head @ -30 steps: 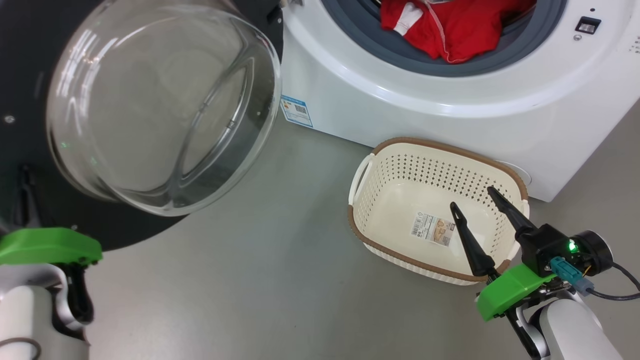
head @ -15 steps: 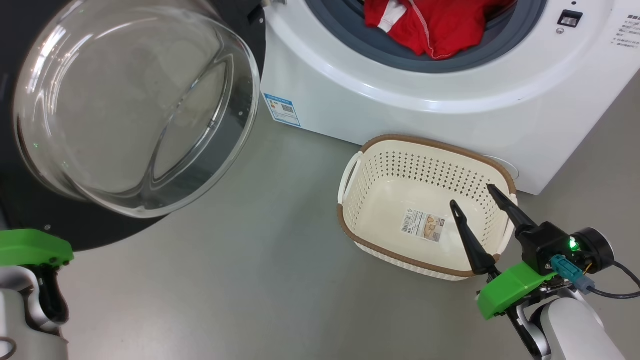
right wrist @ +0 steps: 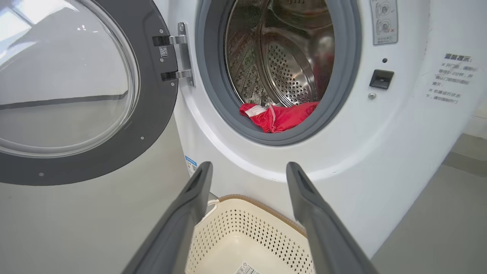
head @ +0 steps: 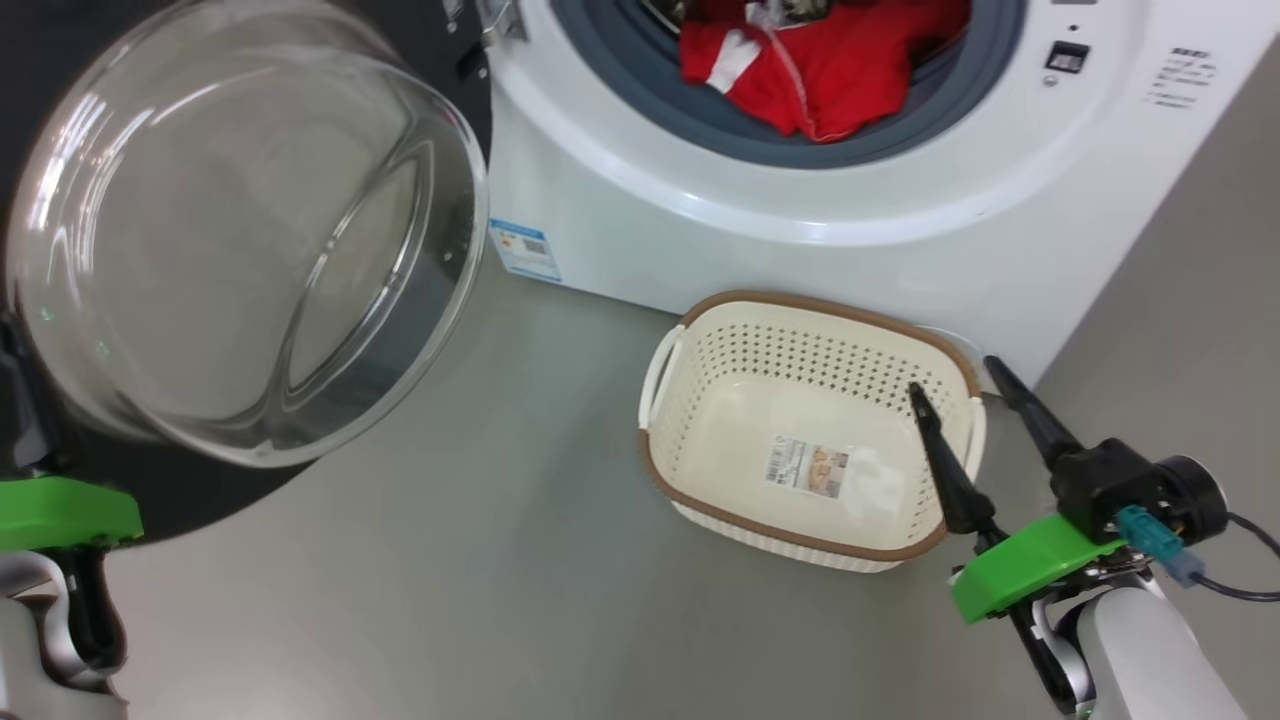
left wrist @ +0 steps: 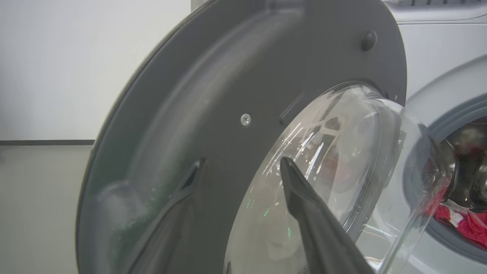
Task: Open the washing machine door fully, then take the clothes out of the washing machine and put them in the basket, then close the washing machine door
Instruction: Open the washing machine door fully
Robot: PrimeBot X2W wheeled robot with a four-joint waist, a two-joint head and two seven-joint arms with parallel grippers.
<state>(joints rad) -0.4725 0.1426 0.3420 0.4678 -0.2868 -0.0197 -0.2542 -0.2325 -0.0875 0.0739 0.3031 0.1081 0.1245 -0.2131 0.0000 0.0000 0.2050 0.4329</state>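
On the washing machine [right wrist: 411,152] front, up and to the right of the right end effector [right wrist: 249,164], stand a heading and several lines of grey Chinese print [right wrist: 452,82], too small to read with certainty. Above that print, beside the drum opening, a sticker [right wrist: 384,21] shows two round pictograms, the lower one marked with a red cross. Just left of the end effector, at the machine's lower corner, is a blue-edged label [right wrist: 191,165] with a square code. The door [right wrist: 152,125] carries a tiny code tag [right wrist: 164,52] by its hinge. Beneath the end effector, on the floor of the basket [right wrist: 236,236], lies a paper label [head: 808,466] with a barcode; its words are illegible.
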